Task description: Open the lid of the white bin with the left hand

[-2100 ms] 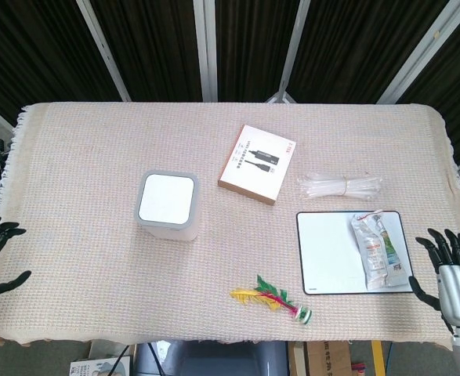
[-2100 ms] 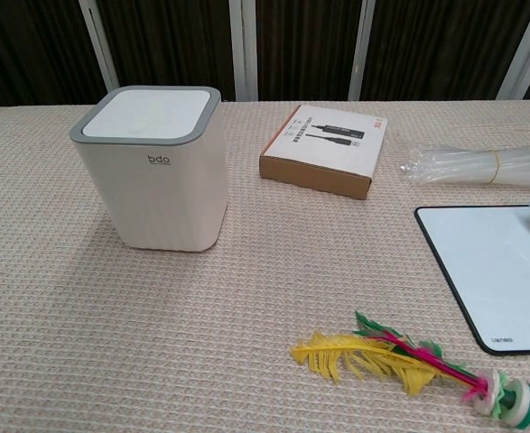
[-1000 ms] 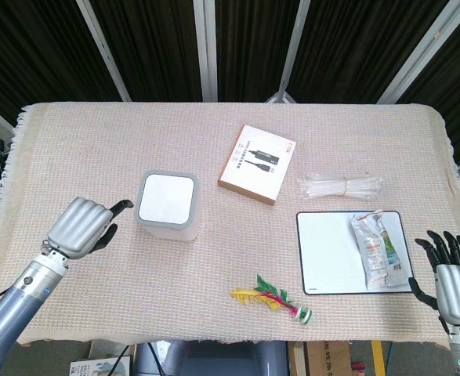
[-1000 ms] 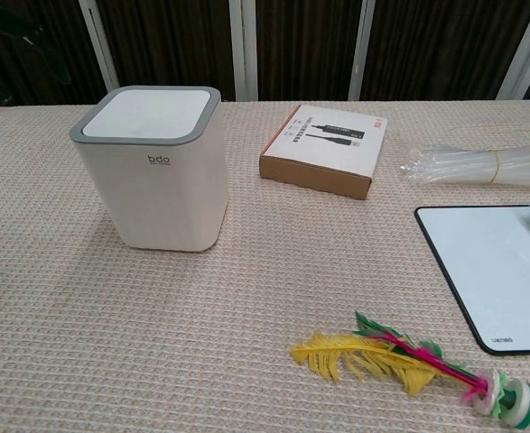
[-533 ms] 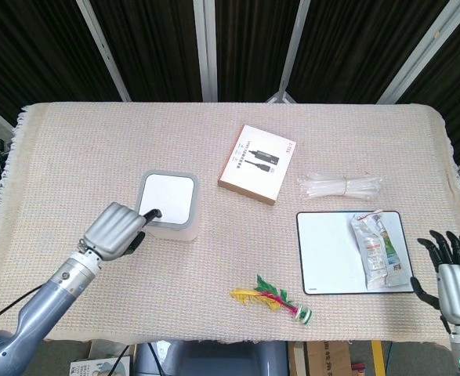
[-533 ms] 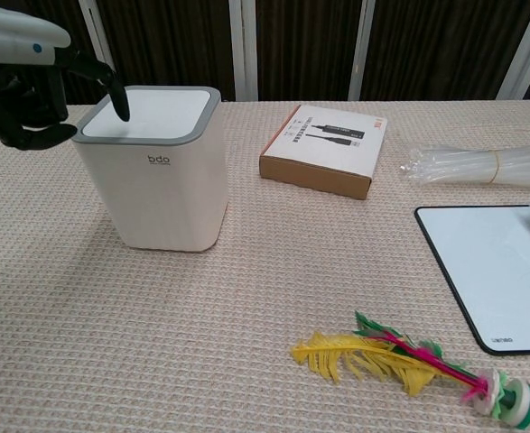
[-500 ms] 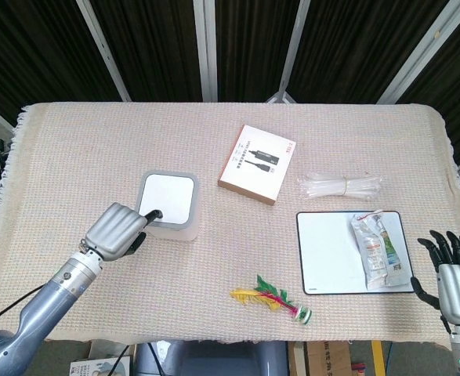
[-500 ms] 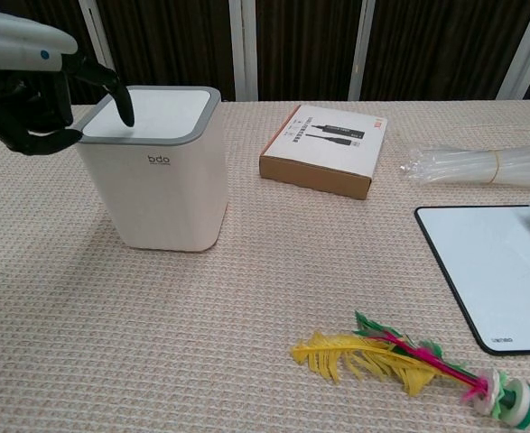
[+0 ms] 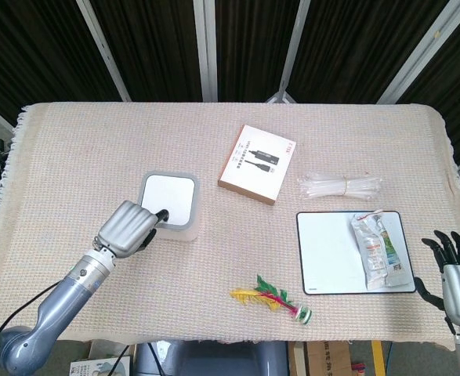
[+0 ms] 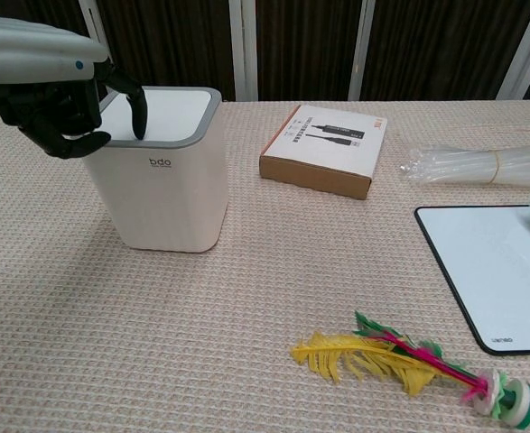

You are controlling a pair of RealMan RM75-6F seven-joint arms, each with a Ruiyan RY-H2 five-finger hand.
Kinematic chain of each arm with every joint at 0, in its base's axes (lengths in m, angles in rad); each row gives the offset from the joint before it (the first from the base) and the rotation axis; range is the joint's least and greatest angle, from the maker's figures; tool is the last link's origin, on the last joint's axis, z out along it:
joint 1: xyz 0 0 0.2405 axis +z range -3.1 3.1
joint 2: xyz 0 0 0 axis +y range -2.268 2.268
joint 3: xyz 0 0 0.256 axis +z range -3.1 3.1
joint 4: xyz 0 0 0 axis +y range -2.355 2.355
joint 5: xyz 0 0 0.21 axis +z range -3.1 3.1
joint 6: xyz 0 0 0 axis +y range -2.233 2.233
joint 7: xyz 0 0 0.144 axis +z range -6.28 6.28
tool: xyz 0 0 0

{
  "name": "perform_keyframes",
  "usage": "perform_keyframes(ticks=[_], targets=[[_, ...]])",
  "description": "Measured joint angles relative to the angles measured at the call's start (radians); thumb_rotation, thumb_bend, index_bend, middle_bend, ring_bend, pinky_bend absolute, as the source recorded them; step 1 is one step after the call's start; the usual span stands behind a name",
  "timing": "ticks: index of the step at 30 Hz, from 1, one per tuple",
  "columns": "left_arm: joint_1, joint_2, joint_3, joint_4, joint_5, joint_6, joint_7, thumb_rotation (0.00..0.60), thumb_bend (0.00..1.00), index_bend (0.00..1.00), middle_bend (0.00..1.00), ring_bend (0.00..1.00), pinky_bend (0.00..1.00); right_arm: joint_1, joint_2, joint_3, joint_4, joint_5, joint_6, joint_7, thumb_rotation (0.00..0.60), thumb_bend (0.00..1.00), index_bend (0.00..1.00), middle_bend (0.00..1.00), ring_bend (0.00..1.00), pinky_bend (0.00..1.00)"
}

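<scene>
Left hand [image 9: 129, 225] sits left of centre in the head view, fingers curled into a loose fist with one dark fingertip [image 10: 141, 124] extended downward onto the lid [image 10: 170, 112] of the white bin [image 10: 161, 189]. Nothing is gripped; contact is by that single fingertip, near the lid's front left edge. In the chest view the same hand appears at upper left, its dark palm side facing the camera, just beside the bin's left wall.

The bin stands upright on the surface [image 9: 81, 157], left of centre, grey rim around the white lid. Lid appears flat, closed.

Right hand [image 9: 457, 274] shows at the lower right edge of the head view, fingers spread apart and holding nothing, well apart from the bin.

Other items, moving rightward in the head view: a flat cardboard box [image 9: 259, 164] with a cable printed on it, just above centre; a bundle of clear tubes [image 9: 341, 185] to its right; below that a white board [image 9: 331, 252] with a black border, carrying a sealed packet [image 9: 378, 249] on its right part; a feather shuttlecock [image 9: 271, 298], yellow, green and pink, lying near the front edge.
</scene>
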Motion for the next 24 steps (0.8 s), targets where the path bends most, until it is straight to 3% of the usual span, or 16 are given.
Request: perform_keyframes(ticks=[9,14,17,20,24], targets=[[-0.028,-0.008,0.016,-0.007,-0.031,0.035,0.031,0.6,0.69,0.24,0.85,0.82,0.78,0.001,0.001,0.001,0.003,0.003,-0.003,0.005,0.6,0.29,0.23,0.14,0.03,0.04],[-0.007,-0.001,0.0,-0.029,0.061,0.115,0.002,0.6,0.59,0.25,0.8,0.79,0.78,0.001,-0.001,0.0,0.003,0.003,-0.004,0.0,0.6,0.29,0.23,0.14,0.03,0.04],[0.027,0.011,-0.003,-0.049,0.166,0.195,-0.019,0.6,0.53,0.25,0.73,0.7,0.76,0.001,-0.003,-0.001,0.003,0.004,-0.006,-0.004,0.6,0.29,0.23,0.14,0.03,0.04],[0.082,0.032,0.009,-0.075,0.286,0.294,-0.027,0.6,0.43,0.25,0.59,0.56,0.7,0.002,-0.004,-0.003,0.001,0.002,-0.008,-0.007,0.6,0.29,0.23,0.14,0.03,0.04],[0.191,0.064,0.067,-0.105,0.426,0.429,-0.016,0.6,0.27,0.25,0.41,0.33,0.48,0.001,-0.004,-0.006,0.0,-0.003,-0.007,-0.011,0.6,0.29,0.23,0.14,0.03,0.04]])
